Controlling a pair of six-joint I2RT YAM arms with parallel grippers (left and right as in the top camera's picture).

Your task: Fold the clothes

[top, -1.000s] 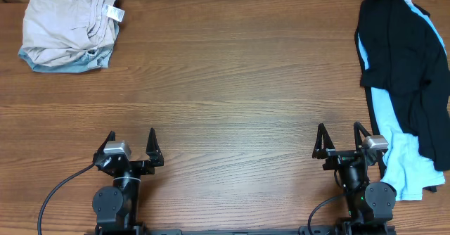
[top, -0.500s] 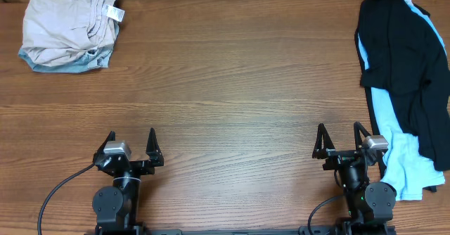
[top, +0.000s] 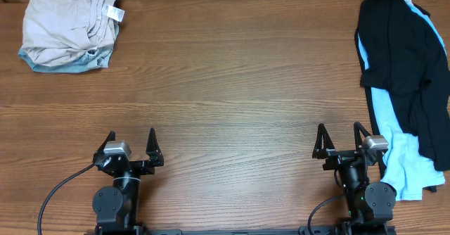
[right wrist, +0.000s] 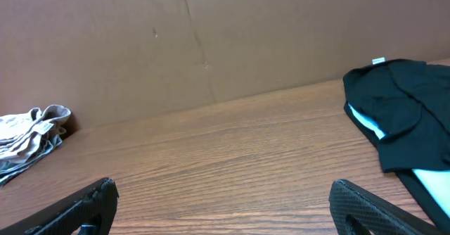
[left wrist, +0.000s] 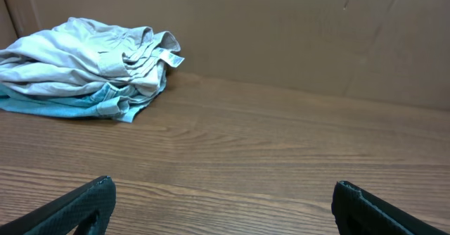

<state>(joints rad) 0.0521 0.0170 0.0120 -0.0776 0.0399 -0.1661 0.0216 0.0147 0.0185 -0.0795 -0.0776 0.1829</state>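
Brown wood-grain worktop [top: 239, 87], plain board wall [left wrist: 295, 31]
The grain runs side to side; the wall stands upright along the worktop's far edge; a thin crease [right wrist: 200, 52] runs down it in the right wrist view.

You have nothing new to note: over the last second your left gripper [top: 131, 133] and right gripper [top: 339, 126] have not moved, and neither the beige pile [top: 67, 24] nor the black pile [top: 404, 59] has shifted.

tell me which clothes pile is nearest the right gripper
The black and light-blue pile on the right, lying just beside the right gripper; the beige pile sits far off in the opposite, far left corner.
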